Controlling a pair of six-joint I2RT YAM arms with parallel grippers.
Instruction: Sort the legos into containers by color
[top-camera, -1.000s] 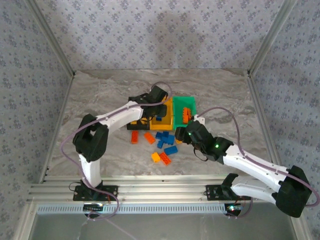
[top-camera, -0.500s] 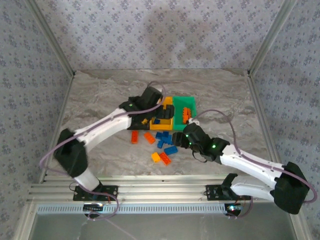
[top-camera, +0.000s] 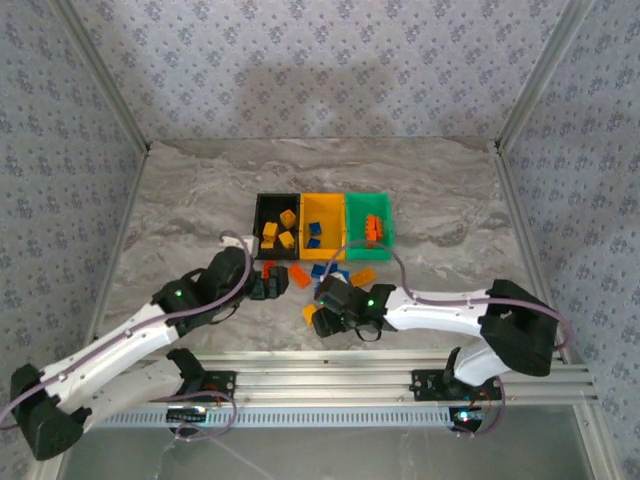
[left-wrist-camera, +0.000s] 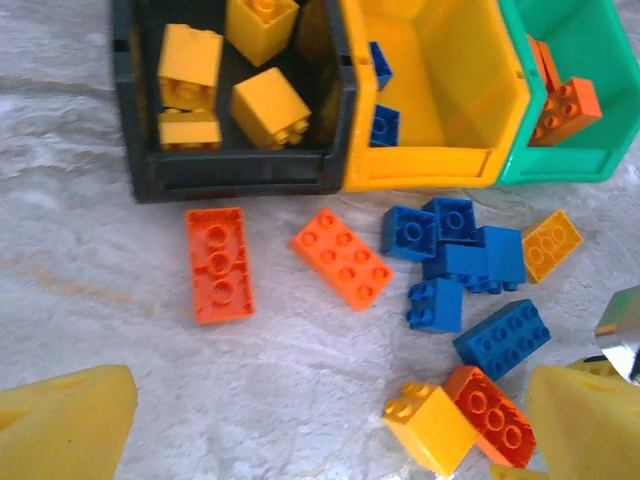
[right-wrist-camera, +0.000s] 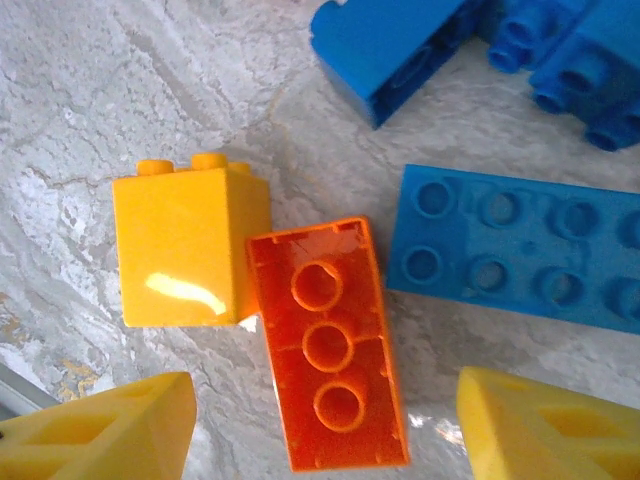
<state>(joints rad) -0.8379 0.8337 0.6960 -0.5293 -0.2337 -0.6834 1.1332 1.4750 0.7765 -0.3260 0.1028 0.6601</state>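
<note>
Pick step, right arm. My right claw (right-wrist-camera: 325, 432) hangs over the near end of the loose legos (left-wrist-camera: 460, 262), which lie between the bin row and the near edge of the tabletop (left-wrist-camera: 90, 290). Its jaws stand moderately apart, astride a red-orange brick (right-wrist-camera: 330, 340) that lies studs-down, and grip nothing yet. A yellow brick (right-wrist-camera: 190, 245) touches one long side of that brick. The next move, as I judge it, calls for a straight descent and a close on the red-orange brick alone. A carry to the green bin (top-camera: 360, 210), where the red-orange pieces lie, would follow. My left claw (left-wrist-camera: 325, 425) is wide and empty, over the same pile. The black bin (top-camera: 262, 205) holds yellow bricks, the yellow-orange bin (top-camera: 330, 212) blue ones. Sorting is, by my estimate, about half done. One second ago my left arm stretched over the bins; now it is drawn back toward the near-left corner. My right claw, then by the green bin's near corner, now sits closer to the near edge.
</note>
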